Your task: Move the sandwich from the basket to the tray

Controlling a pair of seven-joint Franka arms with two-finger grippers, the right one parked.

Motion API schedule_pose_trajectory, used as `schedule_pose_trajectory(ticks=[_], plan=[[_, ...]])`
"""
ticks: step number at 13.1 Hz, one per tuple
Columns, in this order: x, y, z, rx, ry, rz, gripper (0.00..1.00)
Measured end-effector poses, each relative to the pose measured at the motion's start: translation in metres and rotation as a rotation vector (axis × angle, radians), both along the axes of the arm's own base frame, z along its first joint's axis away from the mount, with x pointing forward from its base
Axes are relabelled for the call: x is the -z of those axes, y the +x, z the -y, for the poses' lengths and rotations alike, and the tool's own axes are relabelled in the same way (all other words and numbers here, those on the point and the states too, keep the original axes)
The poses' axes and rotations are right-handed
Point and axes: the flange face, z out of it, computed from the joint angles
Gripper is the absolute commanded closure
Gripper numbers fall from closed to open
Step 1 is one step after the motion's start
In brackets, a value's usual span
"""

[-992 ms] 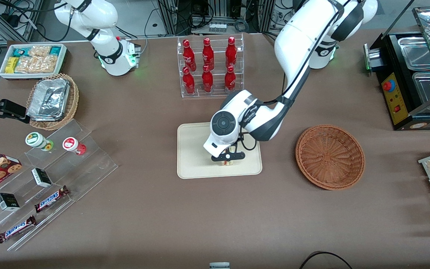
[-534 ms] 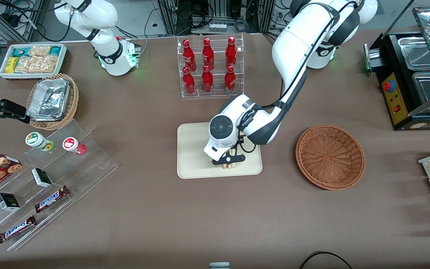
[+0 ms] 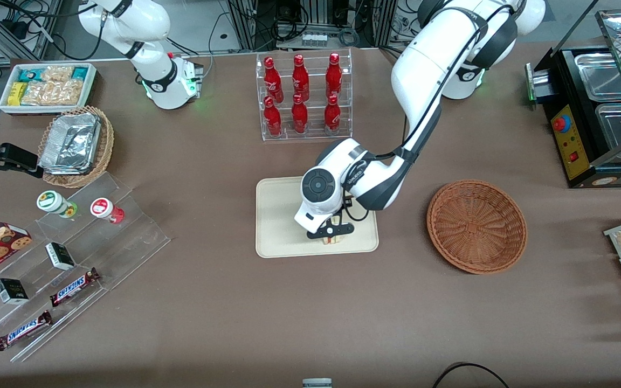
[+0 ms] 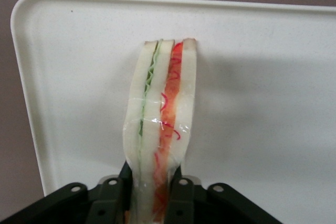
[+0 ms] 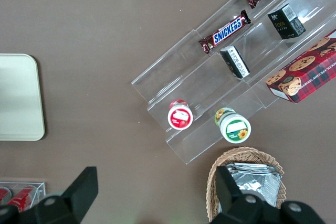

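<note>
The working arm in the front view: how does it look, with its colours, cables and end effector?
The working arm has glossy white rounded shells with black bands at its joints. A round grey-black cap closes the wrist housing, and a thin black cable runs along the forearm. A green light glows at its base. The end effector, above the tray, is black, with small screws on its fingers.
</note>
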Motion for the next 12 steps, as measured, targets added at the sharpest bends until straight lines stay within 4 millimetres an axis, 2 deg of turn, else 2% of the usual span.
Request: schedule_pose_trajectory(ticks=[6,9,12], plan=[[-0.012,0.005,0.003,-0.003,-0.016,0.019,0.0],[-0.042,0.01,0.003,-0.005,-0.026,0.038,0.0],[-0.085,0.011,-0.004,0.008,-0.026,0.051,0.0]])
